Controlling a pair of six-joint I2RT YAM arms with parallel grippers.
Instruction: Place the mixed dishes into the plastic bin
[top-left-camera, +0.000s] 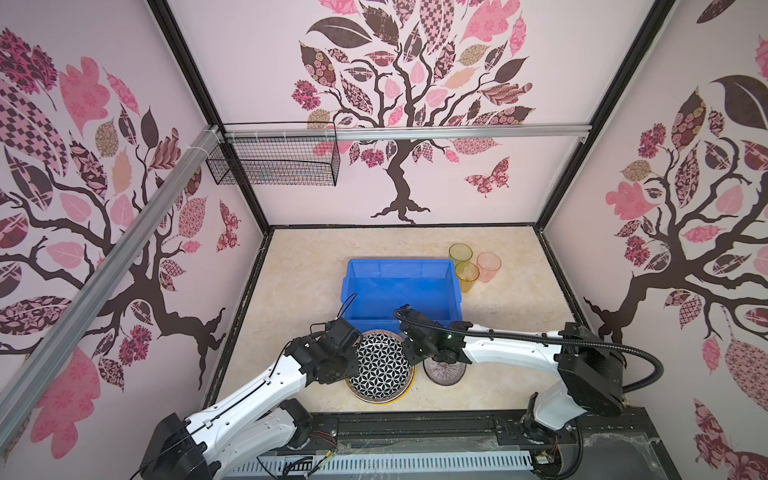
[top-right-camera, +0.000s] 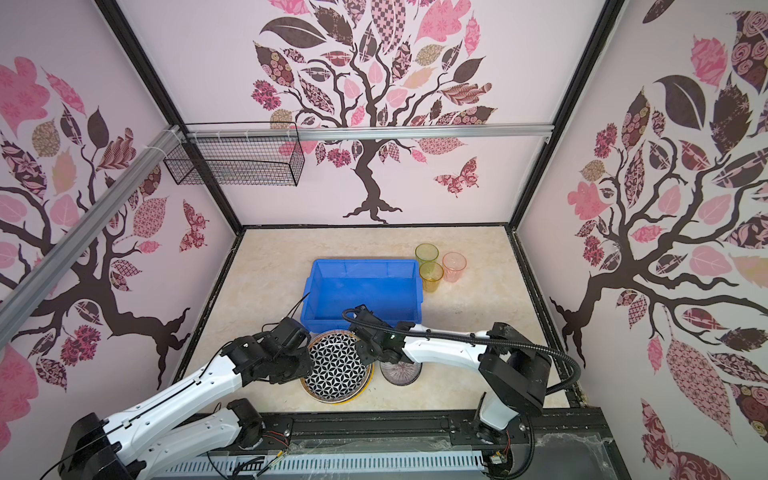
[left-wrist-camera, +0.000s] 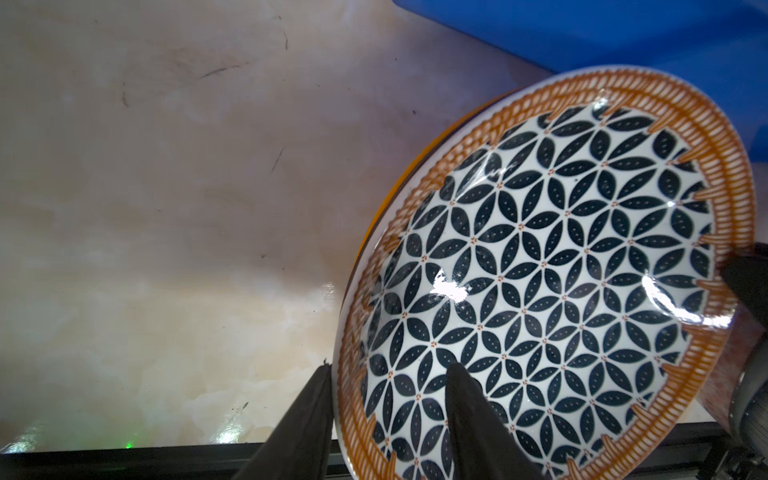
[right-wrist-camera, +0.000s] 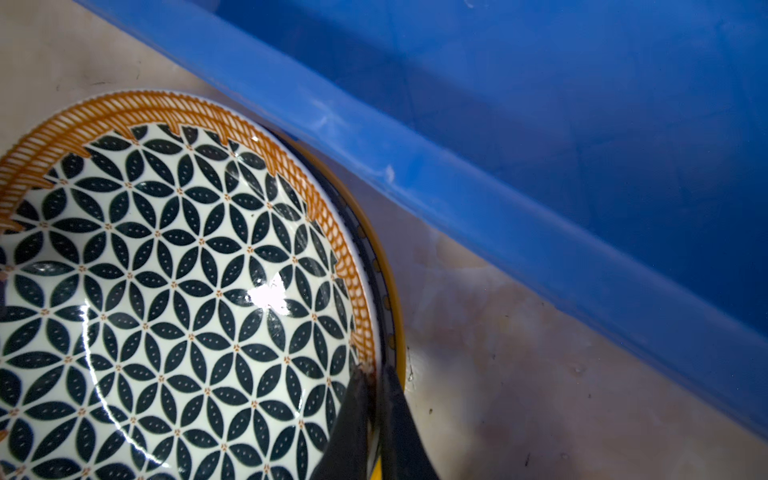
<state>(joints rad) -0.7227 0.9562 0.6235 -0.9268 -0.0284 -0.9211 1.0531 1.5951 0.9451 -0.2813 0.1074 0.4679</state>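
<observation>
A black-and-white geometric plate (top-left-camera: 382, 368) (top-right-camera: 337, 365) with an orange rim tops a stack at the table's front; a yellow-rimmed plate (top-left-camera: 376, 401) (right-wrist-camera: 397, 332) shows beneath it. The blue plastic bin (top-left-camera: 401, 266) (top-right-camera: 365, 262) stands just behind the stack and holds nothing. My right gripper (right-wrist-camera: 374, 372) (top-left-camera: 409, 353) is shut on the geometric plate's right rim. At the left rim my left gripper (left-wrist-camera: 390, 368) (top-left-camera: 353, 368) stands open, one finger outside the rim and one over the plate's inside. A purple-striped bowl (top-left-camera: 444, 373) sits partly hidden under the right wrist.
Three translucent cups stand at the bin's back right: yellow-green (top-left-camera: 460, 252), amber (top-left-camera: 467, 275) and pink (top-left-camera: 488, 266). A black wire basket (top-left-camera: 274, 160) hangs on the back wall at the left. The black front rail (top-left-camera: 415, 424) runs close in front of the plate stack.
</observation>
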